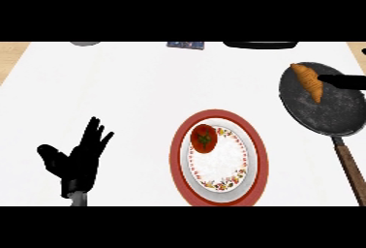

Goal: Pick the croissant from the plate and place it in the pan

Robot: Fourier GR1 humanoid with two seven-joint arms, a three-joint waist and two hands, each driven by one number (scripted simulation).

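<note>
The croissant (pixel 307 81) lies inside the pan (pixel 325 109), in its upper left part near the rim at about 11 o'clock from the pan's centre. Its long axis runs from 11 o'clock to 5 o'clock, the thick end up by the rim and the thin tip pointing down toward the pan's middle. The pan sits at the worktop's (pixel 107 87) right side, its brown handle (pixel 350 167) trailing toward 5 o'clock.

The right hand (pixel 343 80) shows only as dark fingers coming in from the right edge, touching the croissant's right side; I cannot tell whether they are curled or straight.

The left hand (pixel 77 157) rests at the lower left, fingers up and spread, grasping nothing.

At about 8 o'clock from the pan stands the plate (pixel 247 145), red-rimmed with a floral border, and a tomato (pixel 205 138) lies in its upper left part.
</note>
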